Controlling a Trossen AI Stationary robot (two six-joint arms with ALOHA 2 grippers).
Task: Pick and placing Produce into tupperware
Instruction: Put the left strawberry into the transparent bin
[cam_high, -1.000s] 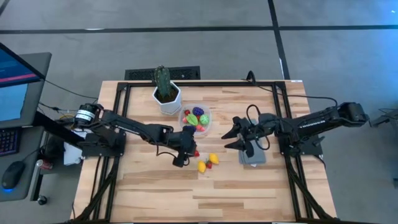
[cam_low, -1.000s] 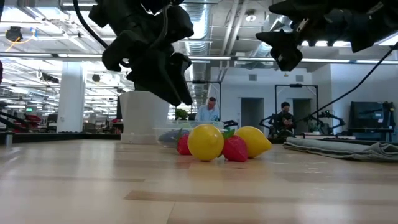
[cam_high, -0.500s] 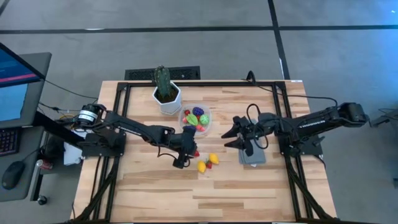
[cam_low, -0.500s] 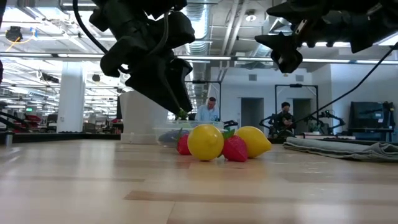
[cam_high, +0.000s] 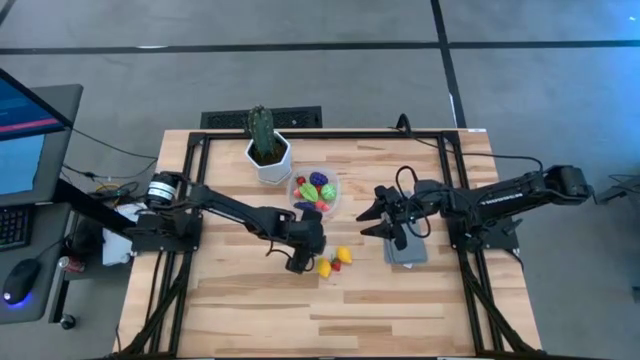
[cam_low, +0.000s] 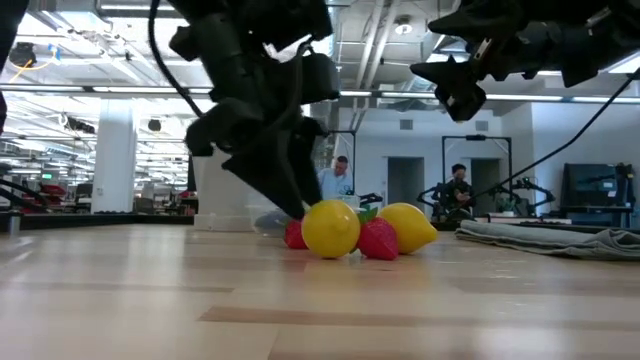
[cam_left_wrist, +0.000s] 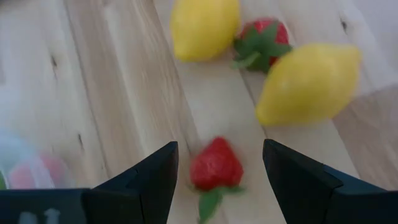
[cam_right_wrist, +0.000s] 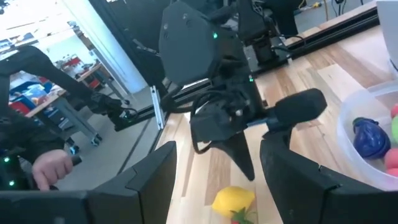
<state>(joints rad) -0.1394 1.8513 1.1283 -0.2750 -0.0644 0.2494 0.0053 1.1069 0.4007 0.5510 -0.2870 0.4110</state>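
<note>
Loose produce lies mid-table: two yellow lemons (cam_high: 343, 256) (cam_left_wrist: 308, 81) and two red strawberries, one (cam_left_wrist: 264, 37) between the lemons. My left gripper (cam_high: 308, 252) is open and slants down over the other strawberry (cam_left_wrist: 214, 165). Its fingers (cam_left_wrist: 152, 177) stand on either side of that strawberry without touching it. The clear round tupperware (cam_high: 315, 190) stands behind the loose pieces, with several coloured pieces inside. My right gripper (cam_high: 375, 215) hangs open above the table, right of the tupperware.
A white pot with a green cactus (cam_high: 266, 145) stands at the far left of the tupperware. A folded grey cloth (cam_high: 406, 250) lies under my right arm. Bare wood stretches along the near side. People show in the room beyond the table (cam_low: 340, 178).
My left gripper has sunk and moved toward the table's right edge, from above the tabletop down to the strawberry beside the lemons. Its fingers have stayed apart. The produce has not moved.
</note>
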